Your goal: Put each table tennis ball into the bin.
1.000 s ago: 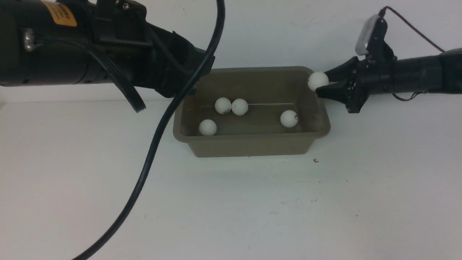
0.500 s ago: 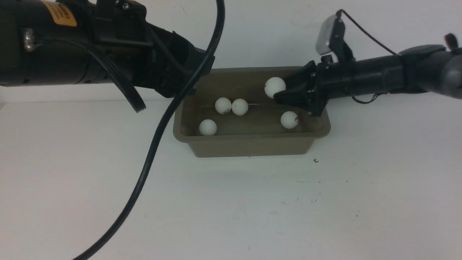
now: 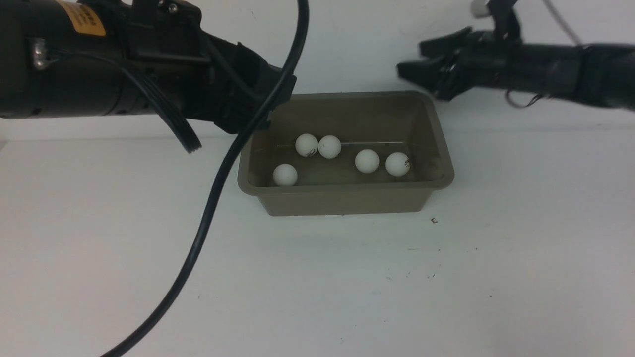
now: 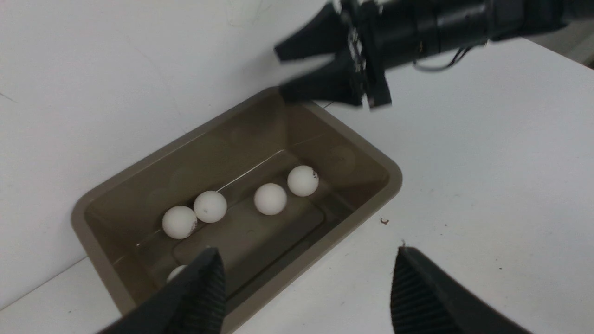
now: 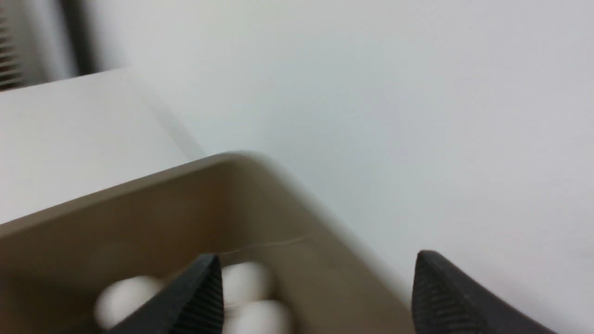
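Five table tennis balls (image 3: 367, 161) lie inside the bin (image 3: 347, 201), below and near-left of the spread, empty right hand (image 3: 414, 58) above its far-right corner; left hand (image 4: 306, 287) also spread.

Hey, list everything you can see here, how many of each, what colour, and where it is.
table tennis balls: five, white, all inside the bin
bin: one, taupe, on the table near the wall
table: one, white, under the bin
wall: one, white, behind the bin
speck: one, dark, by the bin's front right corner
cable: one, black, hanging across the table
left arm: black, by the bin's left end
left claw: black, open, empty
right arm: black, reaching in from the right
right claw: black, open, empty, above the bin's far right corner
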`<state>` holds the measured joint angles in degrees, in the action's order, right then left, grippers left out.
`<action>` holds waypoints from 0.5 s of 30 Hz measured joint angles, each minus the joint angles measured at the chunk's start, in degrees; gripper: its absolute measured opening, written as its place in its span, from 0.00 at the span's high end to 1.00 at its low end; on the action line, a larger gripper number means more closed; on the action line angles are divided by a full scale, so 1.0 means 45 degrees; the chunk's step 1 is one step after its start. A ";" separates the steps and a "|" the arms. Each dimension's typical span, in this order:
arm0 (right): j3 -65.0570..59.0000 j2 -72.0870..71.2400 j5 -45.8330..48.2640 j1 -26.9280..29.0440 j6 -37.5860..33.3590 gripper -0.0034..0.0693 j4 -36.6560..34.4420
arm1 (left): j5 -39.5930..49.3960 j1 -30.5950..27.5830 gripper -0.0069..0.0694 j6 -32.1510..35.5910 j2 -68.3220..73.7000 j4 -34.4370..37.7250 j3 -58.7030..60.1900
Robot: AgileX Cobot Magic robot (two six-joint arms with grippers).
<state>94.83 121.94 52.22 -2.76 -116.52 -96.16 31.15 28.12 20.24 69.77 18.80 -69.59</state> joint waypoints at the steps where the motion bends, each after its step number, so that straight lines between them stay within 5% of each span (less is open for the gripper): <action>1: -0.0009 -0.0285 -0.0419 0.0221 -0.0012 0.27 -0.0033 | -0.0030 0.0000 0.34 0.0000 0.0000 0.0075 0.0000; 15: -0.0080 -0.5149 -0.3623 0.0883 0.0984 0.27 0.0747 | -0.0621 0.0000 0.34 0.0037 0.0000 0.0293 0.0000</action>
<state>94.47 98.77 35.92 1.22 -112.09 -92.79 28.35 28.12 20.40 69.77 20.11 -69.59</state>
